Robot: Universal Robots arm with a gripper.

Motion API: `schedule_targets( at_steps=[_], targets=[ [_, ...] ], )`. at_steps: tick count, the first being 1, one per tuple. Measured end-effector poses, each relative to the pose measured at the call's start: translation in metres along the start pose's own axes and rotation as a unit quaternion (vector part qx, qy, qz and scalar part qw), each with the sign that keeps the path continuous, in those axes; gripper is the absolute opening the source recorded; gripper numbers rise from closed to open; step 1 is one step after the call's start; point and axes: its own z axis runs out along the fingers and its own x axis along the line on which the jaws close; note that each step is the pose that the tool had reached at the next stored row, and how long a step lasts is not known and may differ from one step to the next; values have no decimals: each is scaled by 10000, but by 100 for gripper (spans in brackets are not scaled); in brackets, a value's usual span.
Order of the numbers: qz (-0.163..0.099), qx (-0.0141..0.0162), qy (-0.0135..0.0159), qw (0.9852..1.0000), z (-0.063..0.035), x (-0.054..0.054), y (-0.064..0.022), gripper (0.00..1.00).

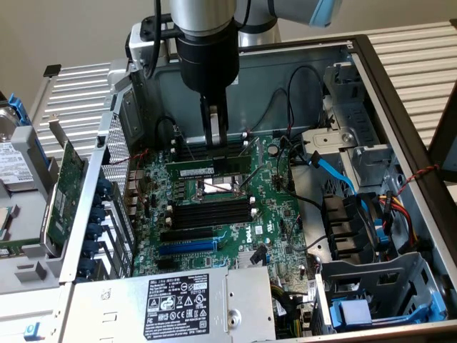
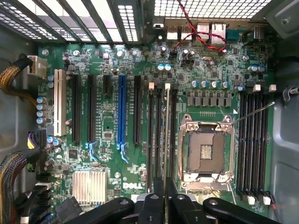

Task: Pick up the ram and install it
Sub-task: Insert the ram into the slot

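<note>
An open computer case (image 1: 377, 75) lies on its side on a pale slatted tabletop (image 1: 418, 50), with the green motherboard (image 1: 275, 214) facing up. The arm reaches down into the case, and its claw (image 1: 214, 143) hangs over the board on the near side of the CPU socket (image 1: 214, 187).

The claw's two fingers are drawn close together on the ram (image 1: 207, 168). In the exterior view the ram is a long green stick with a white sticker. It stands on edge and runs crosswise on the near side of the socket, above a group of black memory slots with white end clips.

In the wrist view the claw (image 2: 164, 189) grips the ram (image 2: 167, 135) at its near end. The stick shows there edge-on, as a thin pale line parallel to the neighbouring slots and just beside the CPU socket (image 2: 205, 151). It appears lined up over one slot, but its lower edge is still above the slot.

A second bank of black slots (image 1: 211, 214) lies on the other side of the socket. A wider green expansion card (image 1: 68, 186) stands outside the case at the exterior view's left. A blue cable (image 1: 332, 171) crosses the drive bay at the exterior view's right.
</note>
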Motion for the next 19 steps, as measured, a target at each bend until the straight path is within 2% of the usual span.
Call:
schedule_targets(
  at_steps=[19],
  targets=[
    [0, 0, 0, 10000, 76, 19, 2, 13]
  ],
)
